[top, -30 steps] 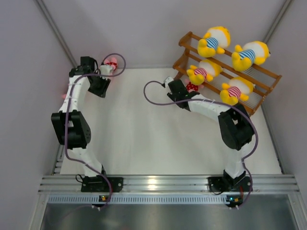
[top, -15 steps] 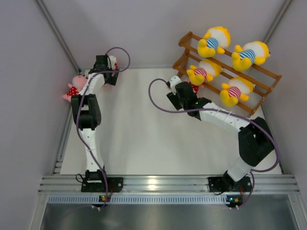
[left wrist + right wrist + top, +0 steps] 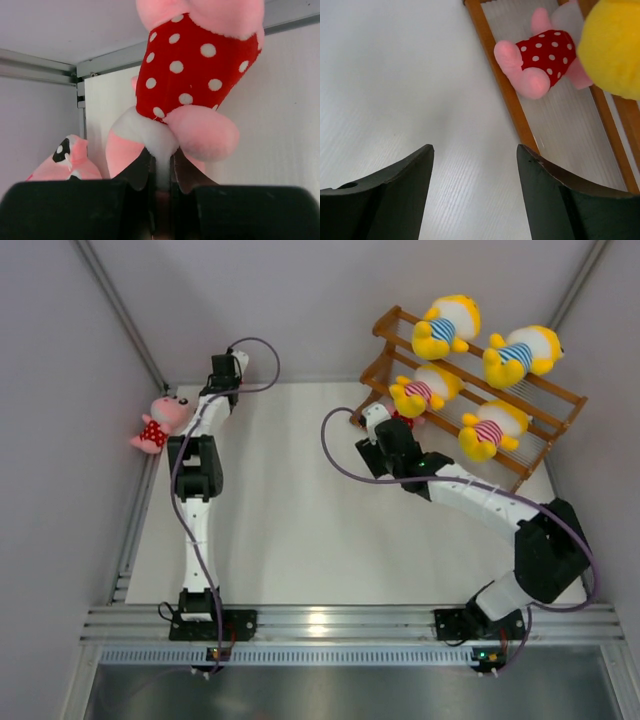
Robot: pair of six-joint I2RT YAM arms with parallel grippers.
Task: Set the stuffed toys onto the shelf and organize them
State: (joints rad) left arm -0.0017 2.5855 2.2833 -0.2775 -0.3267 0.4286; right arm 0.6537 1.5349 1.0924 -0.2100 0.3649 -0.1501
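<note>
White table [image 3: 300, 530], grey enclosure walls [image 3: 330, 300]

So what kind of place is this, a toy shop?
More likely a robot test booth: plain white walls box in a table, the left arm and right arm are bolted to a metal rail, and the stuffed toys and shelf look like practice props.

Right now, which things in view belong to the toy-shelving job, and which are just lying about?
Job: shelf; four yellow toys on it; pink toy on its lowest tier; pink toy in left end effector; pink toy by left wall; right end effector, open.
Not job: metal base rail; purple cables.
</note>
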